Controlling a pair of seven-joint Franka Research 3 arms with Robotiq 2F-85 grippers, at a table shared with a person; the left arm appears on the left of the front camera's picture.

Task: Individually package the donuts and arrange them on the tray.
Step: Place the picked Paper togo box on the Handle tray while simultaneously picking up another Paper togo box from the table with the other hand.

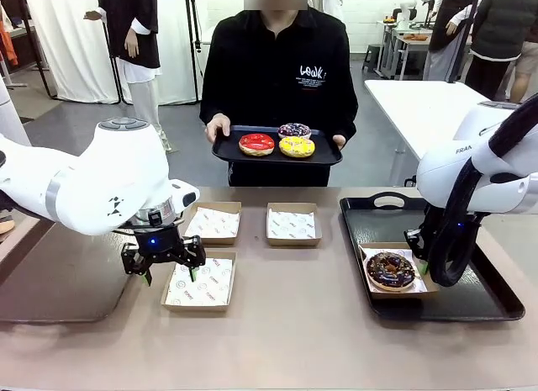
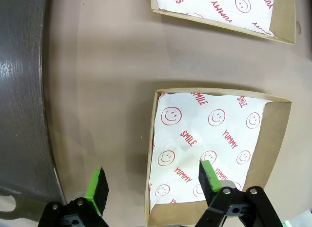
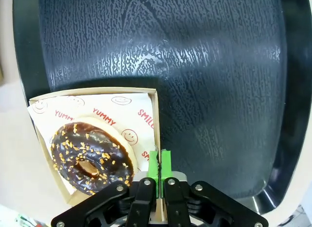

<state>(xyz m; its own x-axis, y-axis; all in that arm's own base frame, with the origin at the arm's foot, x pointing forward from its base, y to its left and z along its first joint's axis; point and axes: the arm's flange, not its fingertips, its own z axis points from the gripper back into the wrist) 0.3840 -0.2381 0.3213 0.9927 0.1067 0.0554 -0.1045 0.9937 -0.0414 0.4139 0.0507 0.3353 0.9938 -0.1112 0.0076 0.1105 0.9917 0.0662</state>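
**One donut boxed, three left**

The chocolate donut (image 3: 91, 157) sits in its box (image 3: 92, 92) on the black tray (image 3: 219, 90), the right gripper (image 3: 159, 166) pinching the box wall. Three donuts (image 1: 297, 146) wait on the person's tray (image 1: 225, 152). The left gripper (image 2: 152, 171), spread, straddles the edge of an empty box (image 2: 279, 134).

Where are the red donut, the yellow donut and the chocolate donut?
red donut (image 1: 249, 144), front view, left side of its glossy ring.
yellow donut (image 1: 289, 147), front view, left side of its ring.
chocolate donut (image 1: 379, 268), front view, left side of its dark top.
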